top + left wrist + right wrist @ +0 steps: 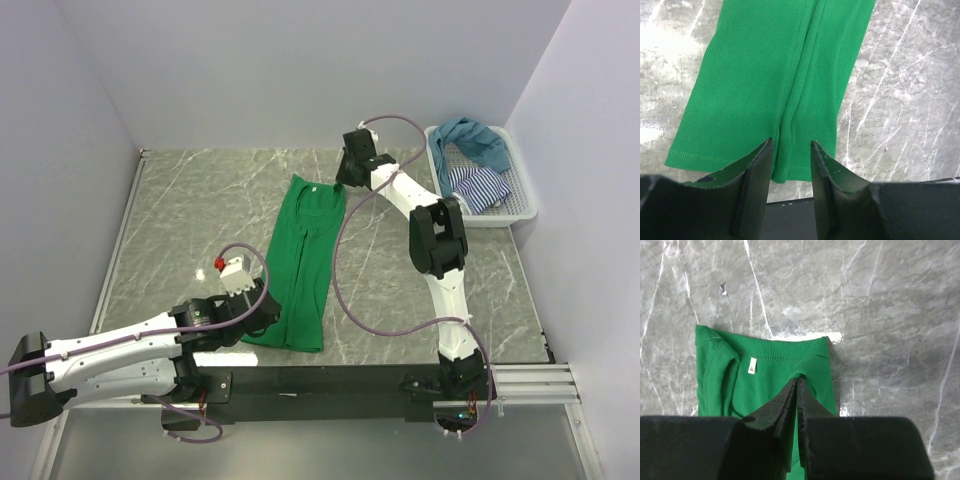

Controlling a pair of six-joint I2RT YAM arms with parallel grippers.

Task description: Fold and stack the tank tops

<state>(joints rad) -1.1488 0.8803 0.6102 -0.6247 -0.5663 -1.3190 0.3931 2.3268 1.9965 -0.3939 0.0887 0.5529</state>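
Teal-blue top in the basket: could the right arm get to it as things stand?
Probably yes: the basket sits open-topped on that arm's side, the teal-blue top uppermost. But the right gripper is pinched on the green top and must let go first.

No readable text; green tank top label illegible.

The grey marbled tabletop lies bare at its far left. Down the middle runs the long, bright green ribbed tank top, folded into a narrow strip, with an end effector at each end. To its right the right arm's white links and looping purple cable cross the surface. The far right corner is taken by a white plastic mesh basket holding crumpled fabric.
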